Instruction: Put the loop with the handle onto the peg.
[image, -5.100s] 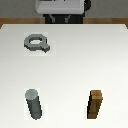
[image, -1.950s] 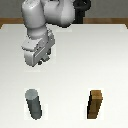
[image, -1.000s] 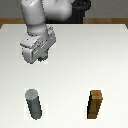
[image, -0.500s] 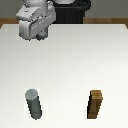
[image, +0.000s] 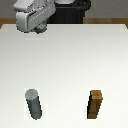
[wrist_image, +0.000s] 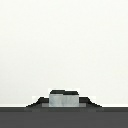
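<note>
White bench (image: 75, 65); arm raised, pincer gripping the loop. If gripped loosely, it could miss the peg (image: 34, 104).

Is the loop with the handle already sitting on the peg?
No: in the exterior view the peg stands bare on the table, with no ring around it.
</note>
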